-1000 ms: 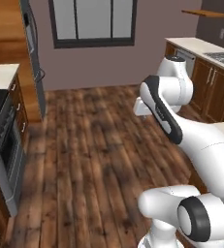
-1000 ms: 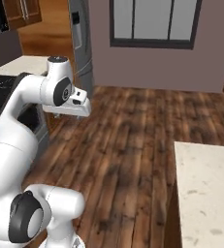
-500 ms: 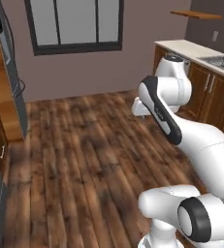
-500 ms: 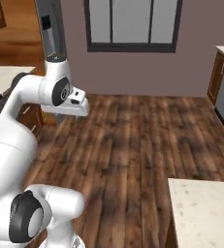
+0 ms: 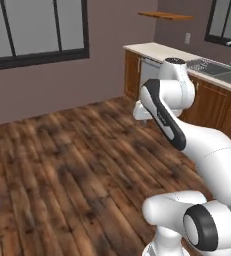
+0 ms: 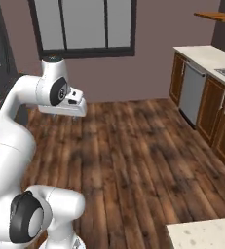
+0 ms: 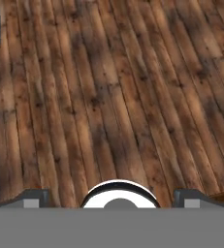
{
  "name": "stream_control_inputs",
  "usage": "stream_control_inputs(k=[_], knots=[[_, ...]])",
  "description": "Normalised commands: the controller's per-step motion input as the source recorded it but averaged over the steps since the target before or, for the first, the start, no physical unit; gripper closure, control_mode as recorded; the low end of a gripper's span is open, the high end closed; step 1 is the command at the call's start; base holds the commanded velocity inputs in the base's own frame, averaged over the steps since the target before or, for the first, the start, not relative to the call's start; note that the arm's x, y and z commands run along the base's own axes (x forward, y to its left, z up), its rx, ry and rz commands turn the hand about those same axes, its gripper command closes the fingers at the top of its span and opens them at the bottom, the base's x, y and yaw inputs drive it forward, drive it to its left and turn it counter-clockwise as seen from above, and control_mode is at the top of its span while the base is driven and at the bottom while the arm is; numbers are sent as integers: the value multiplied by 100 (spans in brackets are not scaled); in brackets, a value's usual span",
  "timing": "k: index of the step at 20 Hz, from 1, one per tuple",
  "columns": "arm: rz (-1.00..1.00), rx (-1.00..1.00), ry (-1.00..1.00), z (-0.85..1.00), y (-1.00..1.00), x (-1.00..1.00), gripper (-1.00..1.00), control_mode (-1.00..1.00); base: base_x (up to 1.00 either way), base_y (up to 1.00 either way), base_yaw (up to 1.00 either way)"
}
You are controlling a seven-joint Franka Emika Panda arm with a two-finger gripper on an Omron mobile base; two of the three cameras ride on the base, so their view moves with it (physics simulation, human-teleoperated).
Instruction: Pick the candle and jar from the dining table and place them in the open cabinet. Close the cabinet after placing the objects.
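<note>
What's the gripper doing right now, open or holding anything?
Gripper: open, jaws wide apart, holding nothing; only wooden floor lies ahead of it.

dining table (image 6: pixel 201 236): corner only, cut by frame edge | sink (image 5: pixel 222 72): cropped

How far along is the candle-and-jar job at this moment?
Nothing looks done. The gripper is open and empty, aimed at bare wood floor. A corner of a speckled top shows near the base. Both pickups, placing and closing the cabinet remain.
</note>
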Motion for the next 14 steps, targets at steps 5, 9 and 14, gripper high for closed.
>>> stream_control_inputs(k=[5,9,14], knots=[[0,0,0,0,0,0,-100,100,95,0,-50],[0,0,0,0,0,0,-100,100,93,0,-52],[0,0,0,0,0,0,-100,100,87,0,-51]])
